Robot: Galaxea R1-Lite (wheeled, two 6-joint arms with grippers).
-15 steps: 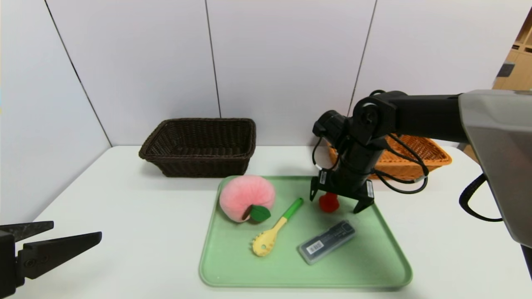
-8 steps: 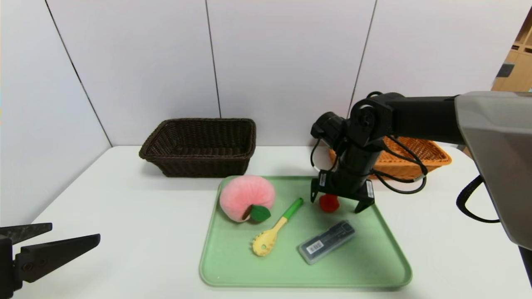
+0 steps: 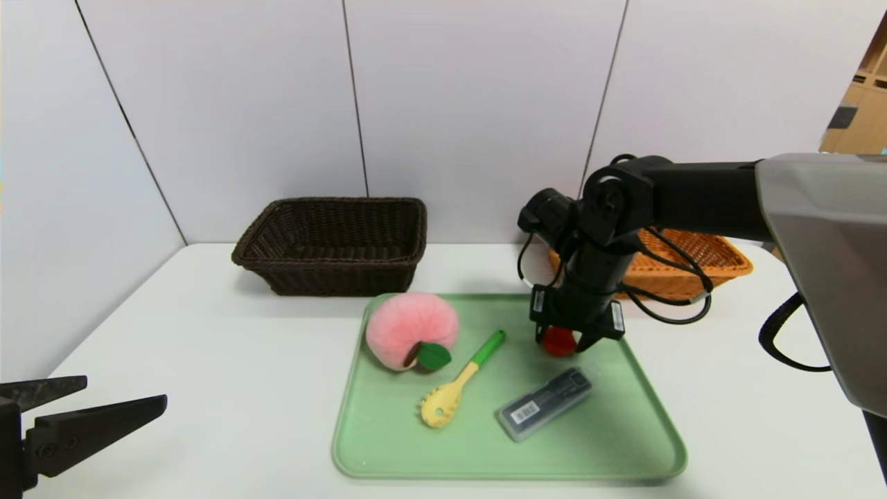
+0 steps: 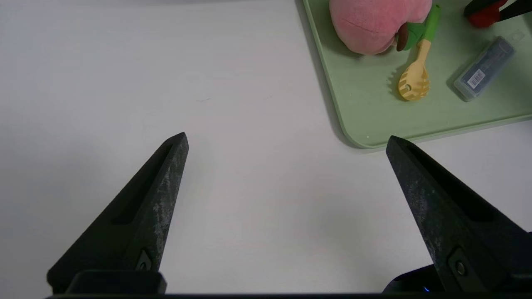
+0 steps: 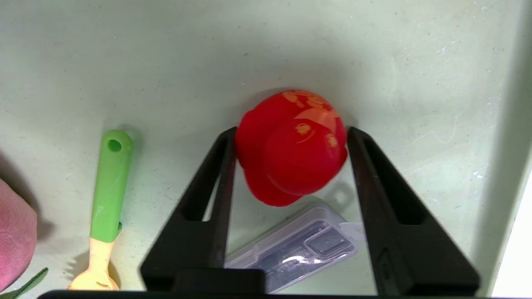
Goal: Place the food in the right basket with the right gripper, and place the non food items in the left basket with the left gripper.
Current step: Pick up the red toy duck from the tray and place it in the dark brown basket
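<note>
Right end effector: pinched on small red toy food, far right of pale green plastic tray.
Left end effector: spread wide, empty, parked over white bench, near left.
Fuzzy pink plush peach: untouched, tray's far left.
Risk: round toy may squirt free.

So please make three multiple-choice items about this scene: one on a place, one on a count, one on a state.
1. Where is the red toy food?
A. in the dark brown basket
B. on the green tray
C. on the bare table

2. How many things lie on the tray?
A. two
B. four
C. six

3. How is the right gripper?
A. closed on the red toy food
B. parked wide open
C. holding the peach

Key: B, tray surface lies under it; B, plush peach, pasta spoon, grey case and red toy food; A, both fingers press its sides.
</note>
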